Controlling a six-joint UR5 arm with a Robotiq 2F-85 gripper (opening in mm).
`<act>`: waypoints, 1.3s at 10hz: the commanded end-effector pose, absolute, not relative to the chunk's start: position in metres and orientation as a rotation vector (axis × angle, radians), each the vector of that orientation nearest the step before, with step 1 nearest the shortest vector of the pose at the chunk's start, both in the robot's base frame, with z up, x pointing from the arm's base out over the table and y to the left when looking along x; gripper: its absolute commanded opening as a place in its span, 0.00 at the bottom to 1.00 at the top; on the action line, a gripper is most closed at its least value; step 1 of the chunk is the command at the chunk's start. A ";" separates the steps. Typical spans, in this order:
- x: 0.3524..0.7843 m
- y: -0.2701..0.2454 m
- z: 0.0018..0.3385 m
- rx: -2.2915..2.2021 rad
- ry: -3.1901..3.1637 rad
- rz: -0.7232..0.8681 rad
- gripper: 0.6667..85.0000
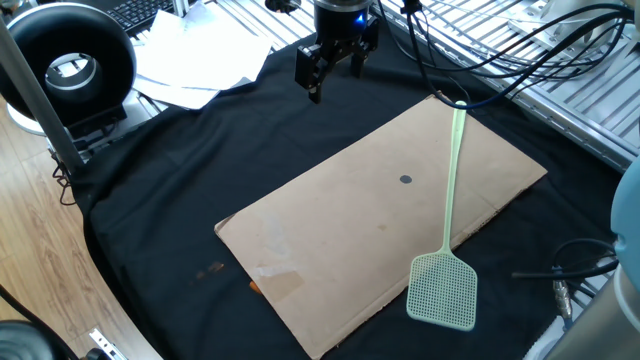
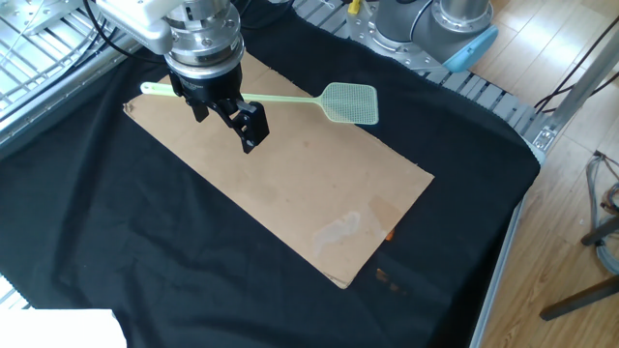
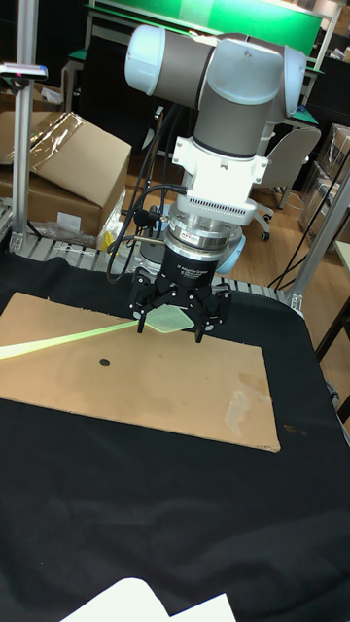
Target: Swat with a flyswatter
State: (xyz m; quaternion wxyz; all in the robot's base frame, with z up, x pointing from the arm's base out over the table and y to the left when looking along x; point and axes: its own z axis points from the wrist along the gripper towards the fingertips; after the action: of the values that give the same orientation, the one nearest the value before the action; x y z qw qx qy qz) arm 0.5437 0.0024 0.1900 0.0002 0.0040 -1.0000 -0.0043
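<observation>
The pale green flyswatter (image 1: 446, 240) lies flat on a brown cardboard sheet (image 1: 340, 230), its mesh head (image 1: 443, 291) hanging over the near right edge and its handle pointing to the far corner. My gripper (image 1: 335, 78) hangs open and empty above the black cloth by the sheet's far edge, left of the handle's end and apart from it. In the other fixed view the gripper (image 2: 225, 130) hides the middle of the flyswatter's handle (image 2: 290, 98). In the tall view the flyswatter's head (image 3: 170, 317) shows between the gripper's fingers (image 3: 142, 315), lying well beyond them.
A small dark spot (image 1: 405, 180) marks the cardboard. A black ring-shaped device (image 1: 70, 62) and loose white papers (image 1: 200, 65) lie at the far left. Cables (image 1: 520, 50) run across the far right. A black cloth (image 2: 145, 251) covers the table around the sheet.
</observation>
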 end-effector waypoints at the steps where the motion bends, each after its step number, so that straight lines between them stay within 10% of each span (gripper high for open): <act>1: 0.534 -0.002 0.190 -0.114 -3.101 0.041 0.02; 13: 0.546 0.017 0.173 -0.175 -3.157 0.074 0.02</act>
State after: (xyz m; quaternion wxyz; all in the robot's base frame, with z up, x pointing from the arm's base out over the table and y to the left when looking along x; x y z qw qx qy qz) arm 0.5397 0.0091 0.1807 0.0077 -0.0544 -0.9980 0.0303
